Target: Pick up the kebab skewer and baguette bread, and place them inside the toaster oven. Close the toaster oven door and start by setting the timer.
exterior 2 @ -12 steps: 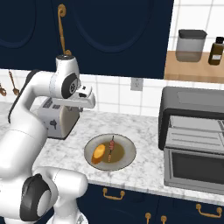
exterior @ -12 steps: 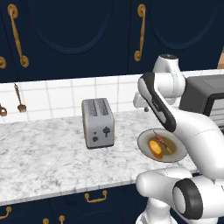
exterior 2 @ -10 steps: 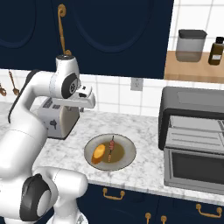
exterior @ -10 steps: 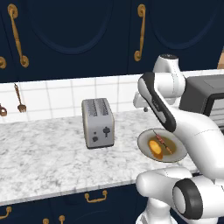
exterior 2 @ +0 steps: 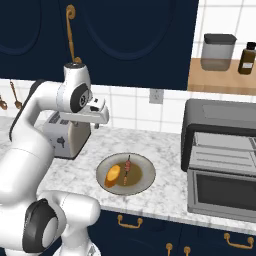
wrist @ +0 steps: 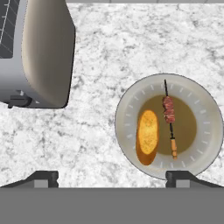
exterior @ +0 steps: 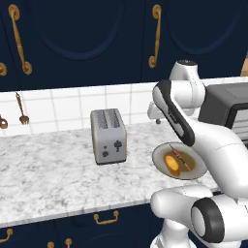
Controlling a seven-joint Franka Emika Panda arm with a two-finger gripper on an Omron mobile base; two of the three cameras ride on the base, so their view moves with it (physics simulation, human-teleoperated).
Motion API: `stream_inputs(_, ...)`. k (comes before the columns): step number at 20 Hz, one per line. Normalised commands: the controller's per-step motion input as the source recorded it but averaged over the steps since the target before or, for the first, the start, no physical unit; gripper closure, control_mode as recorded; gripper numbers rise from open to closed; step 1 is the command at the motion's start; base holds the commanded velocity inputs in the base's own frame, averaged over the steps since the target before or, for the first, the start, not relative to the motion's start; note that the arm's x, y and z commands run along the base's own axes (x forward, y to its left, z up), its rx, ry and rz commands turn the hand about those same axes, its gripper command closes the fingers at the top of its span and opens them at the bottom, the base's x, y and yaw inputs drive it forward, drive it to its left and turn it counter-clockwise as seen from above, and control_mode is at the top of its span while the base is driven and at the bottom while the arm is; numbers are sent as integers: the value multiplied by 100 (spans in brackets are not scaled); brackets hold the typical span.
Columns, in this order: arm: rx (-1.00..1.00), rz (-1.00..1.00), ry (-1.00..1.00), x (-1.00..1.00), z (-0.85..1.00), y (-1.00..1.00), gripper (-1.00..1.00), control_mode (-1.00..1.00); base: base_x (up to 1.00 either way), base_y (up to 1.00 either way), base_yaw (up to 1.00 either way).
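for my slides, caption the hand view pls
Open gripper above a plate holding baguette bread and kebab skewer, beside a toaster.

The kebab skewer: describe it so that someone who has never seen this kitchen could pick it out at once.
On the marble counter, between the silver toaster and the toaster oven, sits a round plate. Two things lie on it side by side. The kebab skewer is the thin stick with reddish-brown chunks, unlike the stubby orange baguette bread beside it.
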Motion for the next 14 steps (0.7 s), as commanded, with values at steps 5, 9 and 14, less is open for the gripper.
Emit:
stream_inputs(5, 0, 0, 0, 0, 0, 0, -100, 100, -1, -34, 0)
stream_inputs(9, 0, 0, 0, 0, 0, 0, -100, 100, 0, -97, -2)
stream_inputs(14, 0, 0, 0, 0, 0, 0, -100, 100, 0, -92, -1)
